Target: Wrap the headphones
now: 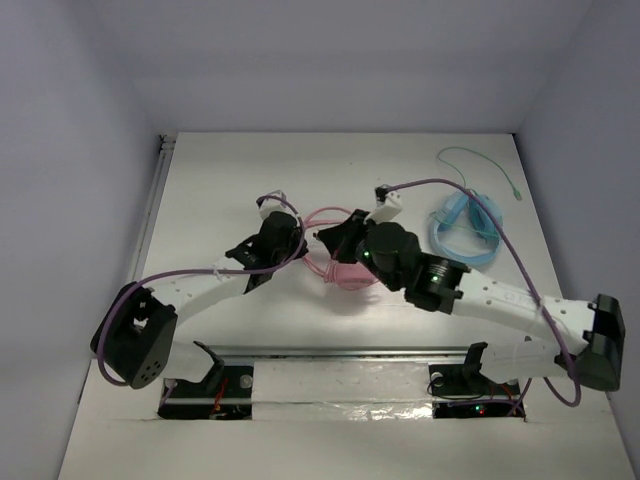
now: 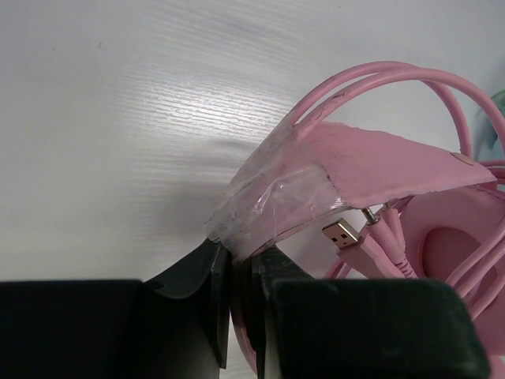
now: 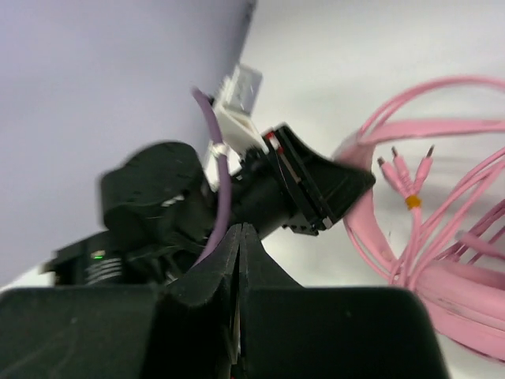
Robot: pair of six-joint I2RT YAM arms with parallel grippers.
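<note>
The pink headphones point(image 1: 345, 272) lie at the table's middle, between my two grippers. In the left wrist view the pink headband point(image 2: 379, 162), partly wrapped in clear tape, runs up from the jaws, with an ear cup point(image 2: 465, 237), a USB plug point(image 2: 341, 231) and loops of pink cable point(image 2: 442, 83) beside it. My left gripper point(image 2: 233, 249) is shut on the taped headband; it is also in the top view point(image 1: 295, 243). My right gripper point(image 3: 241, 229) is shut with nothing seen between its tips, just right of the left one point(image 1: 327, 238). Pink cable point(image 3: 410, 126) and jack plugs point(image 3: 402, 170) lie to its right.
Light blue headphones point(image 1: 465, 225) with a green cable point(image 1: 480, 165) lie at the back right. White walls enclose the table on three sides. A metal rail point(image 1: 340, 352) crosses the front near the arm bases. Purple arm cables point(image 1: 500, 215) arc over the table.
</note>
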